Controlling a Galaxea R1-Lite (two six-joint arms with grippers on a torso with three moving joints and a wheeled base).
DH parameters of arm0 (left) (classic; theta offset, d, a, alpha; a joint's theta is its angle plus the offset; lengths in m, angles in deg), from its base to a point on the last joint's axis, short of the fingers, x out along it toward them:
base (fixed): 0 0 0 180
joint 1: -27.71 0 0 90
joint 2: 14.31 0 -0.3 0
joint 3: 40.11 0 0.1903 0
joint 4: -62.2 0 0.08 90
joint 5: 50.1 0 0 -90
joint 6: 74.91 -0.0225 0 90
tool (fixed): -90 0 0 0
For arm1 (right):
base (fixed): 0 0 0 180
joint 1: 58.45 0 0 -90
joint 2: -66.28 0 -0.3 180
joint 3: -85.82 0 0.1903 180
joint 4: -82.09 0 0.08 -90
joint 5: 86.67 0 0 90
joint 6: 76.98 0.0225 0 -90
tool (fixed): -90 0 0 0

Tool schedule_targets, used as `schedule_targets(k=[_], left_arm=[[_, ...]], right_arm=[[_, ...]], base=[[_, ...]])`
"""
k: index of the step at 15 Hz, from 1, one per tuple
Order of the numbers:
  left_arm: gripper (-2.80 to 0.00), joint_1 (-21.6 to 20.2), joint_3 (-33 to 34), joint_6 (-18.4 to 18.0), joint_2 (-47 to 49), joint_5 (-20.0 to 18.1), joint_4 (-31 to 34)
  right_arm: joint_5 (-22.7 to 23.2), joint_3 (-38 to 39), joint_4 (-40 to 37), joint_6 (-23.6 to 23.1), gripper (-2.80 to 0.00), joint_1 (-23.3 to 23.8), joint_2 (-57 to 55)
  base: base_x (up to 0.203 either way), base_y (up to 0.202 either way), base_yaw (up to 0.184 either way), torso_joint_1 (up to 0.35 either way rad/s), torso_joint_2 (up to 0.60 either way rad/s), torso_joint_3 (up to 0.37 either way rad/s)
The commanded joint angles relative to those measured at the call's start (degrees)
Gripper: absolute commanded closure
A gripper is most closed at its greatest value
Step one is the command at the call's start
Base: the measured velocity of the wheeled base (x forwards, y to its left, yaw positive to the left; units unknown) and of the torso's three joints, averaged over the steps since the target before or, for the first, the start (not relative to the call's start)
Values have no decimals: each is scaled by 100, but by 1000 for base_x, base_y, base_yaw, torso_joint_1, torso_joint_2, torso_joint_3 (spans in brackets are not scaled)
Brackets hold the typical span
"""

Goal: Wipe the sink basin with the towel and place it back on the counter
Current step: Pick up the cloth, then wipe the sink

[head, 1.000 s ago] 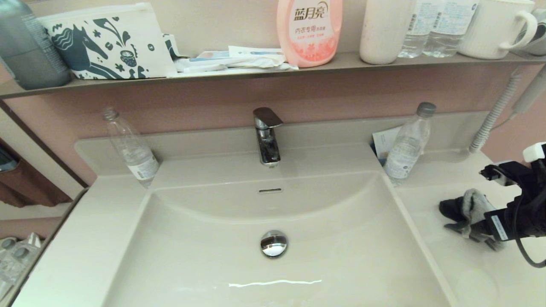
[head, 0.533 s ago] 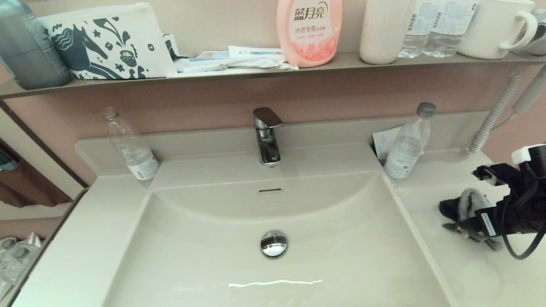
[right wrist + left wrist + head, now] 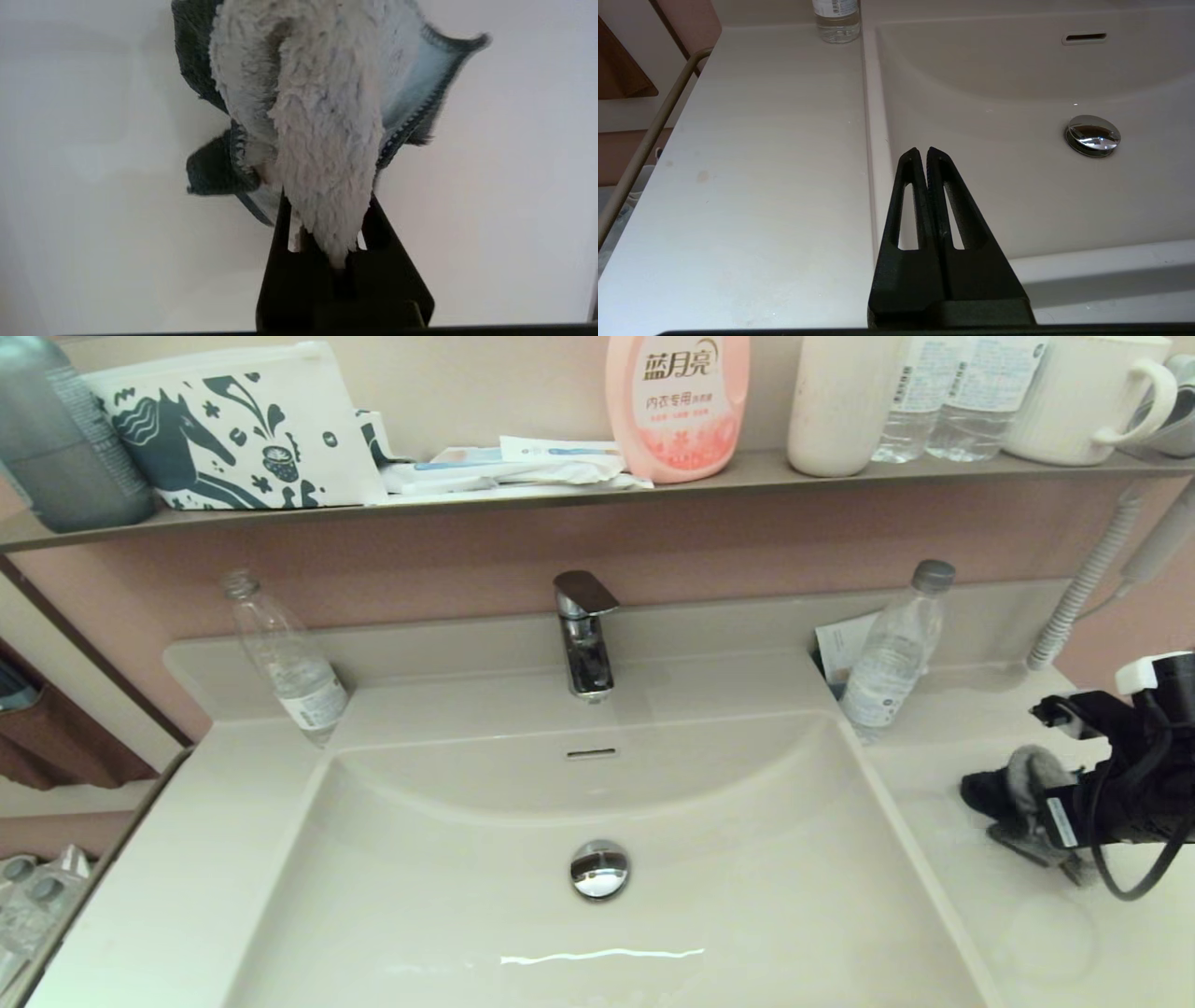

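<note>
The right gripper (image 3: 1027,803) sits over the counter (image 3: 943,905) at about 3 o'clock from the sink basin (image 3: 747,859), and its fingers are pinched onto the towel (image 3: 1013,782). In the right wrist view the fluffy light grey face of the towel (image 3: 322,140) bulges up between the fingers (image 3: 280,219) while dark charcoal corners hang out to either side, so the cloth is bunched rather than flat. Its lower folds look to be touching or just above the counter; which of the two cannot be told. The basin shows no cloth in it, with the chrome drain plug (image 3: 599,869) and the overflow slot (image 3: 591,753) both bare. My reading is that this is the pick-up before wiping. The next move calls for lifting the towel clear of the basin's raised rim, carrying it toward 9 o'clock past the capped water bottle (image 3: 892,653) standing at the rim's far corner, and lowering it onto the basin floor with the grip kept firm. The left gripper (image 3: 923,156) is parked at about 7 o'clock of the drain, over the basin's left rim, its fingers pressed together and holding nothing.
</note>
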Motion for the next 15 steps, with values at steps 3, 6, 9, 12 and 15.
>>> schedule_targets(k=[3, 6, 9, 12, 15], left_arm=[[0, 3, 0, 2, 6, 3, -2], [0, -2, 0, 1, 6, 3, -2], [0, 3, 0, 1, 8, -1, -2], [0, -5, 0, 1, 7, 3, -2], [0, 1, 0, 4, 8, 3, -2]], right_arm=[[125, -25, -335, -10, 0, -70, 992], [258, -554, -1142, 344, 0, -1099, 1689], [-41, -2301, -2500, 1769, 0, -2864, 1665], [-251, -3479, -3828, 3175, 0, -4114, 884], [-324, -3608, -4399, 3867, 0, -4916, 171]], base=[[0, 0, 0, 0, 0, 0], [0, 0, 0, 0, 0, 0], [0, 0, 0, 0, 0, 0], [0, 0, 0, 0, 0, 0], [0, 0, 0, 0, 0, 0]])
